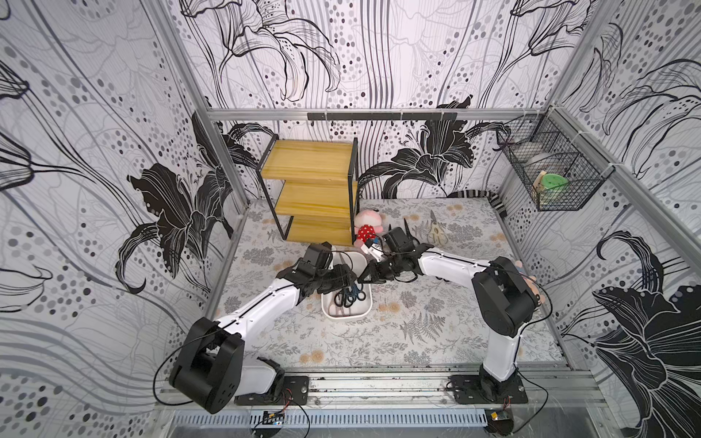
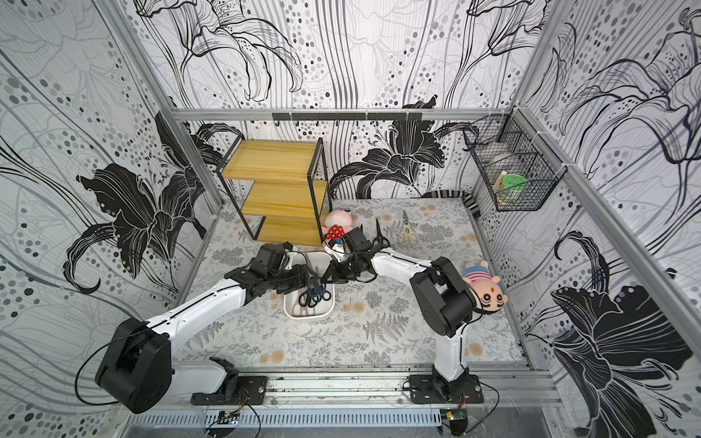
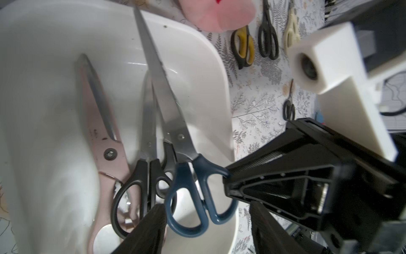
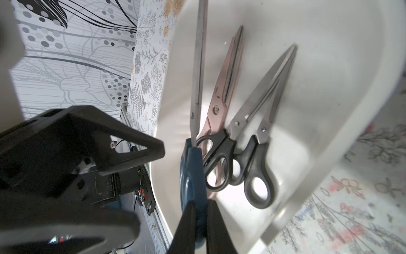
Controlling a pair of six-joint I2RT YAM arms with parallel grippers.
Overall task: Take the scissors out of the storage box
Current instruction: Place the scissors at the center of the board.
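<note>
Bolted to the front rail (image 1: 379, 386), the left arm (image 1: 258, 311) and right arm (image 1: 455, 267) stretch toward the storage box (image 1: 352, 311). Over the box, the right gripper (image 4: 201, 203) has its fingers clamped on the handle of the blue-handled scissors (image 4: 193, 167), whose blades run along the box. The left gripper (image 3: 206, 209) has its fingers apart, one either side of the blue handle loops. Inside the box also lie pink scissors (image 3: 103, 136) and two black-handled pairs (image 4: 257, 167). Beyond the box rest a red-dressed plush toy (image 1: 366, 227), yellow-black scissors (image 3: 242, 46) and cream scissors (image 1: 436, 231); farther back stands a wooden shelf (image 1: 311, 189).
</note>
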